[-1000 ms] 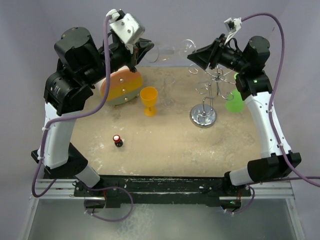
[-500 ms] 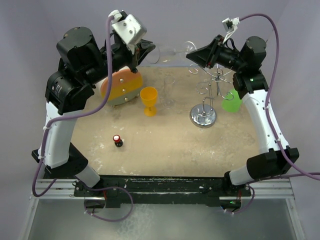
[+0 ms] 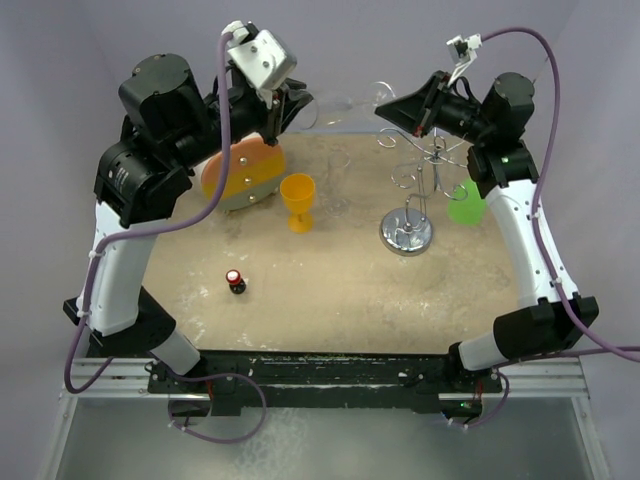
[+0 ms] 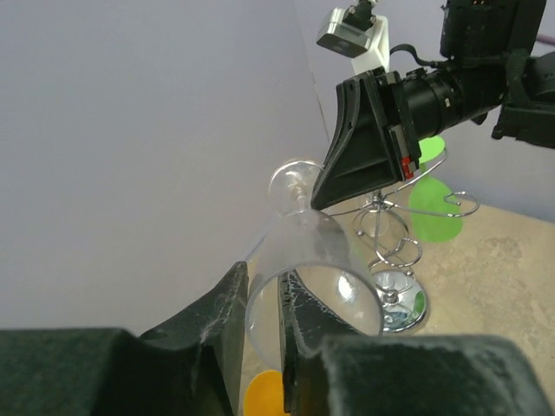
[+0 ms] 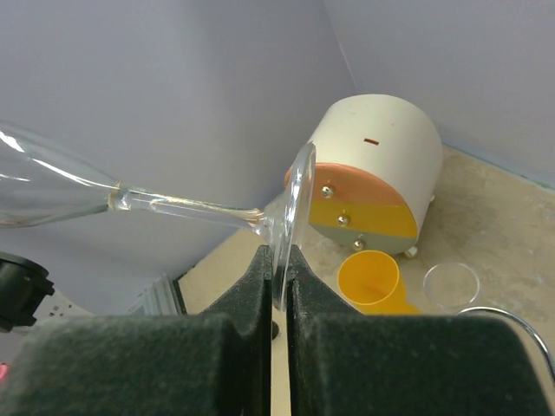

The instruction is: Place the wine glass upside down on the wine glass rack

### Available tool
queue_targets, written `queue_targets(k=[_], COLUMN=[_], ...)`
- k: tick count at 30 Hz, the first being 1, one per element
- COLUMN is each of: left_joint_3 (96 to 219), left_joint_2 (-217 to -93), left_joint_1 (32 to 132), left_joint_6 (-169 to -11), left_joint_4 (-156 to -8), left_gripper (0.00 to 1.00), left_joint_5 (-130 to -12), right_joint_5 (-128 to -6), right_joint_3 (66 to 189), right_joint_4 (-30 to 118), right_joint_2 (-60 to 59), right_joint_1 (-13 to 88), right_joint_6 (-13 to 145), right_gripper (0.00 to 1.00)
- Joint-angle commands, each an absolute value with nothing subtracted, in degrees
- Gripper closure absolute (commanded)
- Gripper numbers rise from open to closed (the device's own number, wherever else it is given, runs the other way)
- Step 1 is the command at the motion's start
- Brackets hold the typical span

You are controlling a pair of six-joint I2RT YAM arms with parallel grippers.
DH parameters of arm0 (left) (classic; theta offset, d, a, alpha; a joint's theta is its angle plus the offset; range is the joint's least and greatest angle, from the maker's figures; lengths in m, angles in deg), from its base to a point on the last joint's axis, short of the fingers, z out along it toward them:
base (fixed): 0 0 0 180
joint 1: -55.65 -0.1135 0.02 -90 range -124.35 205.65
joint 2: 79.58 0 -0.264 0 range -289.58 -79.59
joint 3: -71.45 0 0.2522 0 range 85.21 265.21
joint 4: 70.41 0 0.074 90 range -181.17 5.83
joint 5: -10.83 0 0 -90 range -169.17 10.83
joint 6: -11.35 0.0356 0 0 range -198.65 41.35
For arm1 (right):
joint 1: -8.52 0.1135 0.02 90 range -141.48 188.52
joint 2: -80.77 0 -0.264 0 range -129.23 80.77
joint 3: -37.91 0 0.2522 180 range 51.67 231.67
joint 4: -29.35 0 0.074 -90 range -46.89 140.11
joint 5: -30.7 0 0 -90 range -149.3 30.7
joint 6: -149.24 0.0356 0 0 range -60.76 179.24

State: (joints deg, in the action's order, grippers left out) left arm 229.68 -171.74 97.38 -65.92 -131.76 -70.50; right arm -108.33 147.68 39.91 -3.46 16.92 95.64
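The right gripper [image 5: 277, 260] is seen clamped shut on the foot of the wine glass [image 5: 173, 206], edge-on between the pads. The glass is carried sideways in the air, its stem running off toward nine o'clock in the wrist view. At the far end, the bowl's rim is straddled by the left gripper [image 4: 263, 299], and a narrow gap shows. Whether it is being pressed cannot be told. From above, the wine glass rack [image 3: 407, 235] is found at six o'clock of the right claw, close by. A handover is judged in progress; inverting and hanging are not yet done.
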Motion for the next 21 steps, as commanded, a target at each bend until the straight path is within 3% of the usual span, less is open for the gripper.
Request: queue_targets(k=[1, 8, 15, 21], left_joint_3=[228.89, 226.66, 225.31, 224.25], left_joint_2=[-169.32, -166.06, -162.09, -159.96], left_joint_1=[97.26, 96.48, 95.48, 93.2], left_joint_6=[-65.76, -62.24, -55.39, -53.49], left_joint_4=[-128.99, -128.87, -126.63, -125.87], left_gripper=[0.72, 0.57, 0.34, 0.14], left_joint_5=[-71.25, -75.14, -86.36, -88.83], right_joint_5=[-107.3, -102.27, -89.47, -81.86], right_joint_3=[149.52, 153.06, 160.21, 160.68], right_joint_4=[39.42, 48.37, 65.87, 74.31], right_joint_2=[-0.76, 0.61, 0.45, 1.91], right_joint_1=[15.75, 13.66, 16.26, 22.92], right_joint_6=[93.55, 82.26, 54.19, 34.6], right_gripper=[1.0, 1.0, 1.0, 1.0])
